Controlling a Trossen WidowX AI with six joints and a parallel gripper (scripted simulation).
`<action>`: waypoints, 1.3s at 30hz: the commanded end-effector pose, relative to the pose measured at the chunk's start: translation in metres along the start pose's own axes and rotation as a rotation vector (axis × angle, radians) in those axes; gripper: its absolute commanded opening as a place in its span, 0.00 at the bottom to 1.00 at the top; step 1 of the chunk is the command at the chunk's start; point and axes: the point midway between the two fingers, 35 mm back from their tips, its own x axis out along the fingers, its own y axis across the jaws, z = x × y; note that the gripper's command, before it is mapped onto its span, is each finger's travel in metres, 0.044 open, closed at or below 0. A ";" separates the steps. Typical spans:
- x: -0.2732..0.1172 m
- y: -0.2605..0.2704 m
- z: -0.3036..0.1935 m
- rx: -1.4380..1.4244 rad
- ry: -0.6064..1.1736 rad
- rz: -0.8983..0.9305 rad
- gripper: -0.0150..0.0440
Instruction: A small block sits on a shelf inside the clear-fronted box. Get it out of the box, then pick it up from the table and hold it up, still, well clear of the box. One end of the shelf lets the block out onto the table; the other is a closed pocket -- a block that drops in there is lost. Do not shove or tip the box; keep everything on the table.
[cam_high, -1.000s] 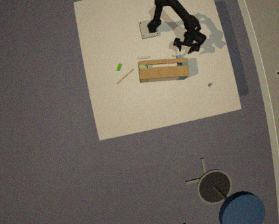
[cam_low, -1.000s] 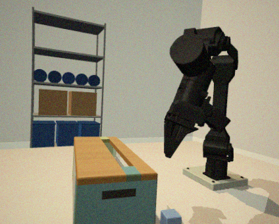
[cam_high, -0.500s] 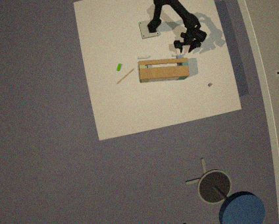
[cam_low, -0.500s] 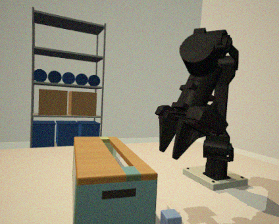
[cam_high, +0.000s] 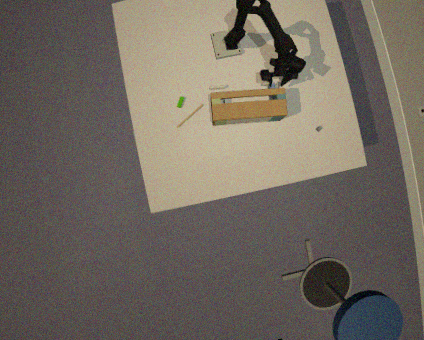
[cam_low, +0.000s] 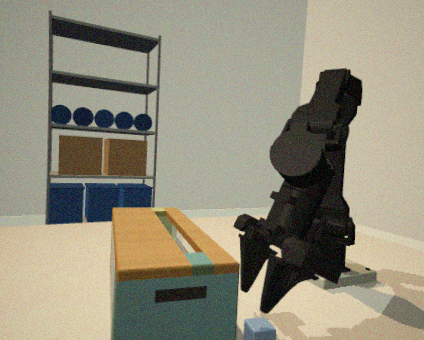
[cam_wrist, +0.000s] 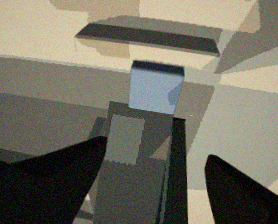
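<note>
Block (cam_wrist: 156, 89): lying out on the worktop, frame centre.
Jaws: standing wide, gripping nothing.
Advice: centre over block, avoid nudging box (cam_low: 170, 270).

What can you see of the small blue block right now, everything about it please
The small blue block is a plain pale-blue cube with matte faces and no markings. It is already out of the box, resting flat and upright on the table beside the box's teal end wall, near the dark slot there. Nothing grips it: the gripper hangs above it with jaws open, fingertips apart, and is not touching it. Only its upper part shows in the exterior view.
</note>
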 end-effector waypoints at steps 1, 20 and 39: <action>0.008 0.001 0.004 -0.004 -0.002 0.008 0.74; 0.036 0.003 0.016 -0.004 -0.002 0.008 0.74; 0.053 0.005 0.025 -0.004 -0.002 0.008 0.51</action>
